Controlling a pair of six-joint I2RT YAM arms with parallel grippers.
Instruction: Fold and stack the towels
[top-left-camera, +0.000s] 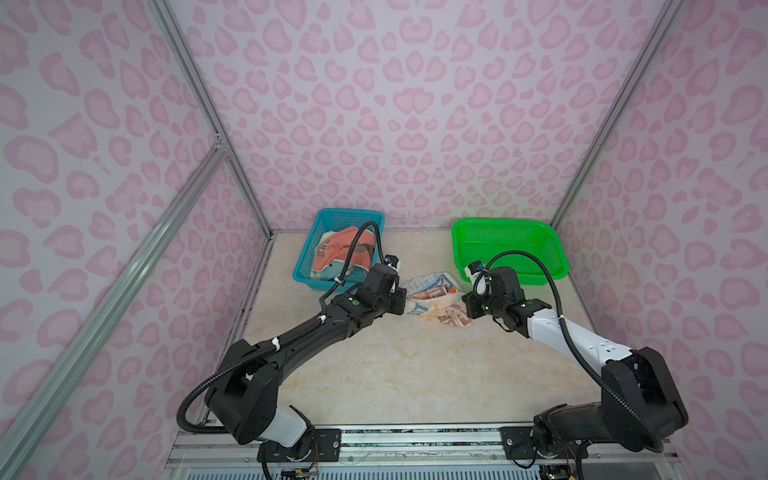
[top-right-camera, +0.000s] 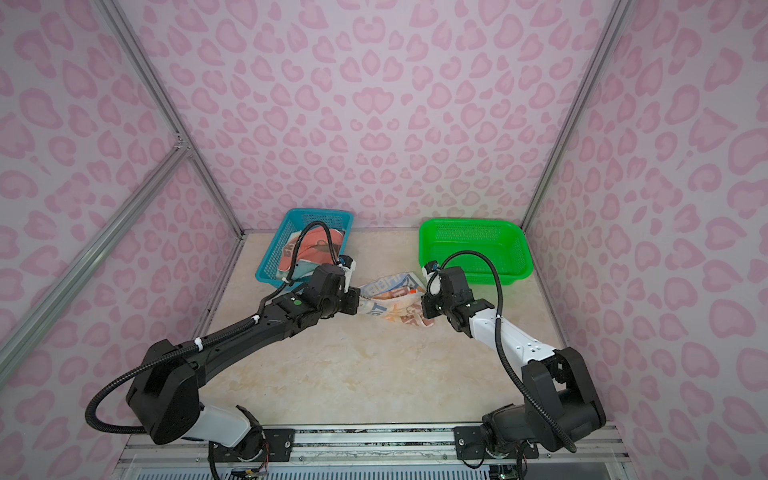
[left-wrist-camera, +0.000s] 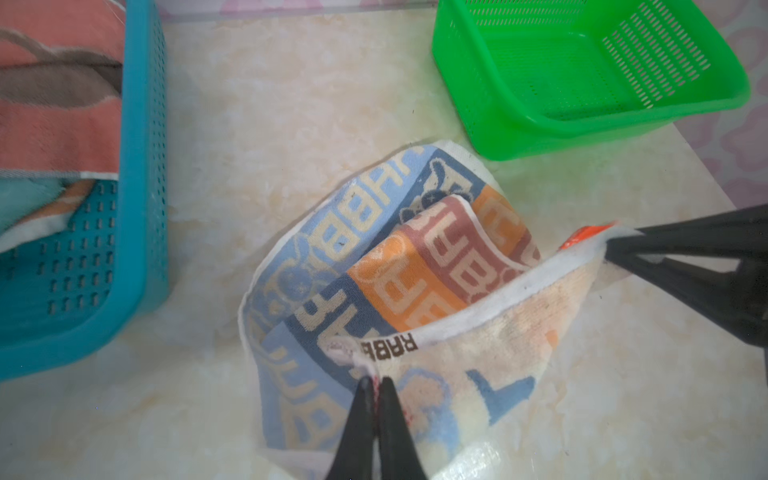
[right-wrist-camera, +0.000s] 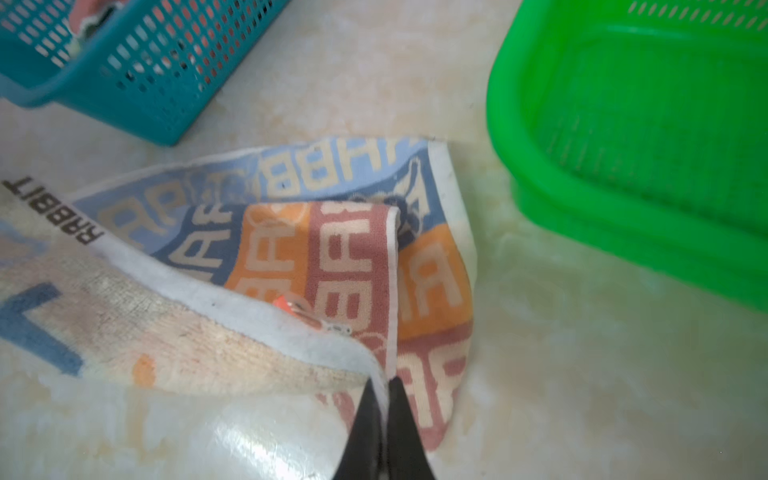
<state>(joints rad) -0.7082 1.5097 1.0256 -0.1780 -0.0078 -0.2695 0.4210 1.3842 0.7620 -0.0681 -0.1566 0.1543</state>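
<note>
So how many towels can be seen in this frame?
3. The striped RABBIT towel lies on the table, pinched by the left gripper and right gripper; the coral towel tops the blue basket, a light-blue towel beneath it. More may be hidden underneath.

The striped towel (top-left-camera: 434, 301), banded blue, orange and brick with RABBIT lettering, is lying crumpled on the table (top-left-camera: 415, 365), its white hem being held up at both ends. The coral towel (top-left-camera: 338, 253) is sitting bunched in the blue basket (top-left-camera: 305, 259), covering a teal towel (left-wrist-camera: 25, 199).

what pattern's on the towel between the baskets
The towel has blue, orange and brownish-red bands with cream RABBIT lettering; clearest in the left wrist view.
</note>
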